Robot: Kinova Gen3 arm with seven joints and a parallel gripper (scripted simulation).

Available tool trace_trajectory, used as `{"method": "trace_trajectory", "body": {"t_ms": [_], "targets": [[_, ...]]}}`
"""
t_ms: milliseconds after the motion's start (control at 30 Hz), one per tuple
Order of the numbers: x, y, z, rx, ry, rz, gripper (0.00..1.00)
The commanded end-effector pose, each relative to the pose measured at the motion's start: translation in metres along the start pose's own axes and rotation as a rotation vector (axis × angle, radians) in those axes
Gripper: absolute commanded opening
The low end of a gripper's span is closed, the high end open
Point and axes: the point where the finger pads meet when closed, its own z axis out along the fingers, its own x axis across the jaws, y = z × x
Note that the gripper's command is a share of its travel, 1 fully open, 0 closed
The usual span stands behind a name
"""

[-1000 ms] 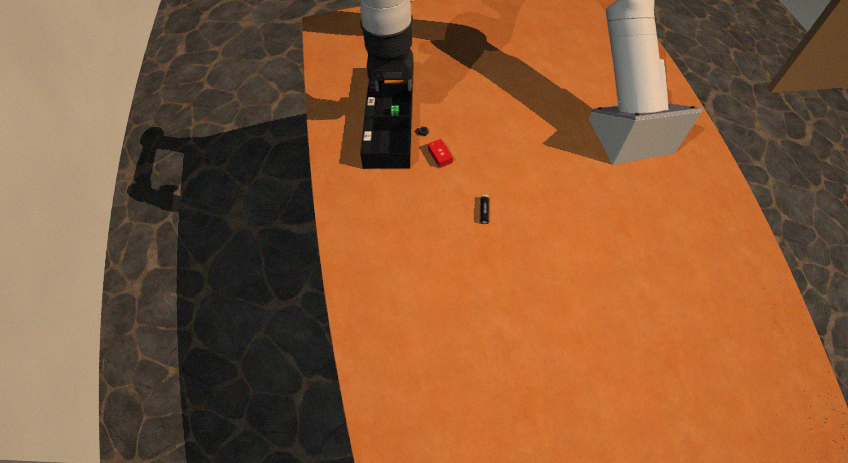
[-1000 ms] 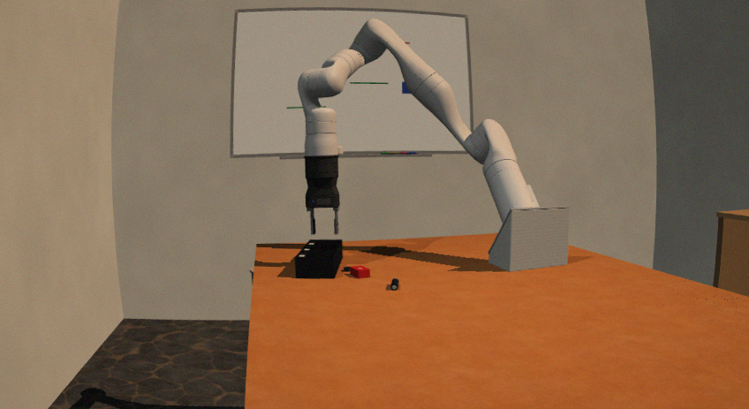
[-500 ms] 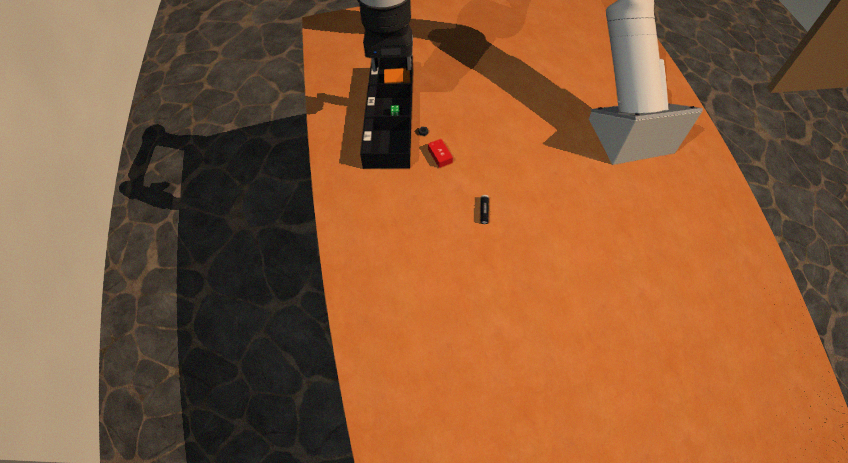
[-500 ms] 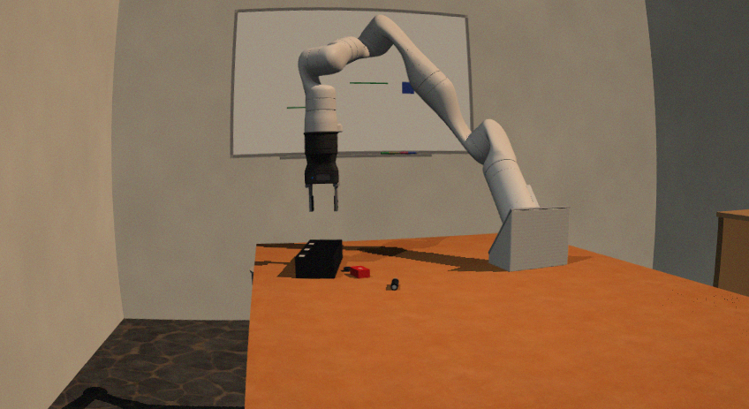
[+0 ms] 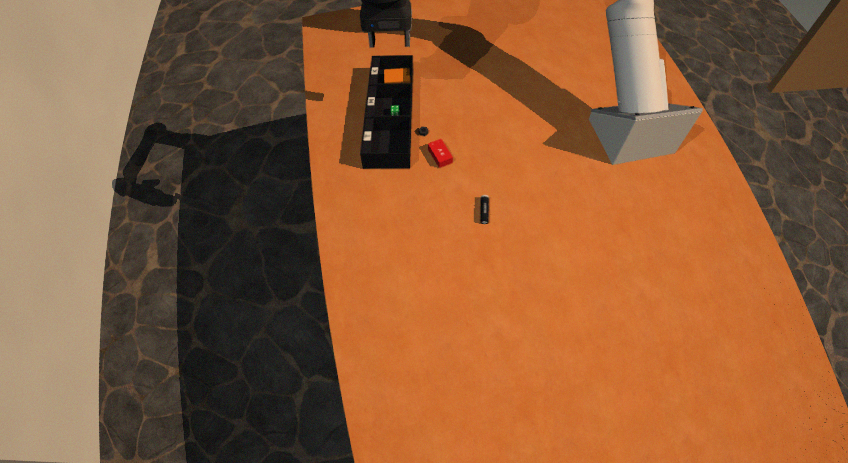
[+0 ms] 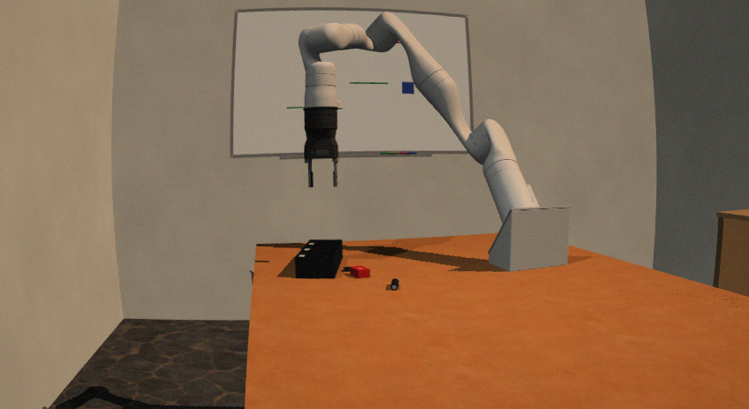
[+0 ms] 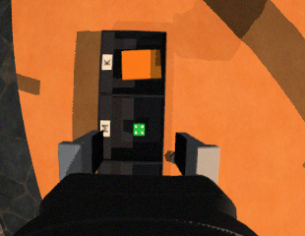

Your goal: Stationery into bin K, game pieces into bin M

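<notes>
Three black bins (image 5: 370, 118) (image 6: 321, 263) (image 7: 111, 94) stand in a row at the table's left edge. The bin marked K holds an orange block (image 5: 395, 75) (image 7: 141, 65). The bin marked M, in the middle, holds a green die (image 5: 394, 109) (image 7: 139, 130). The third bin (image 5: 386, 144) looks empty. My gripper (image 5: 387, 40) (image 6: 321, 183) (image 7: 139, 147) is open and empty, high above the bins. A red box (image 5: 440, 152) (image 6: 360, 271), a small black piece (image 5: 421, 130) (image 7: 170, 155) and a black cylinder (image 5: 484, 209) (image 6: 394, 284) lie on the table.
The orange table (image 5: 535, 310) (image 6: 472, 342) stretches right and forward of the bins. The arm's grey base (image 5: 645, 131) (image 6: 531, 237) stands at the back right. The table's left edge runs just beside the bins, above a stone floor.
</notes>
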Motion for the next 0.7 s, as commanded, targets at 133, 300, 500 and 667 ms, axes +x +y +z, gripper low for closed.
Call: {"method": "trace_trajectory", "body": {"t_ms": [133, 300, 500, 667], "targets": [[-0.0018, 0.0018, -0.0153, -0.006, -0.009, 0.001, 1.0], [-0.0018, 0.0018, -0.0153, -0.006, -0.009, 0.001, 1.0], [-0.0018, 0.0018, -0.0153, -0.006, -0.009, 0.001, 1.0], [-0.0018, 0.0018, -0.0153, -0.006, -0.009, 0.001, 1.0]]}}
